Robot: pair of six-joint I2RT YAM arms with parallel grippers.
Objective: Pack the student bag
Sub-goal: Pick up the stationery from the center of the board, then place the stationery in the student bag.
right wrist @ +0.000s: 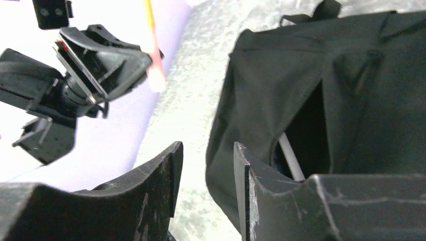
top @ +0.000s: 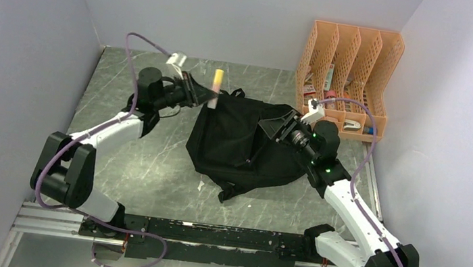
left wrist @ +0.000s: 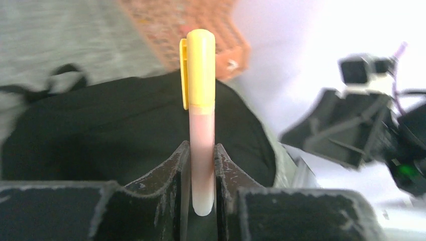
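The student bag (top: 239, 149), a black backpack, lies flat in the middle of the table. My left gripper (top: 210, 93) hovers over the bag's top left edge, shut on a pink highlighter (left wrist: 202, 90) with a yellow cap that stands upright above the fingers. My right gripper (right wrist: 206, 156) is open at the bag's right side, with only tabletop and the bag's edge showing between its fingers. In the right wrist view a zipped pocket (right wrist: 304, 125) of the bag gapes open, and a white pen-like stick (right wrist: 290, 156) lies inside it. The same gripper appears high over the bag (top: 267, 128) from above.
An orange slotted file organiser (top: 349, 66) holding small stationery stands at the back right, close behind the right arm. Grey walls enclose the marbled table (top: 149, 157) on three sides. The bag's straps (top: 230, 192) trail toward the near edge.
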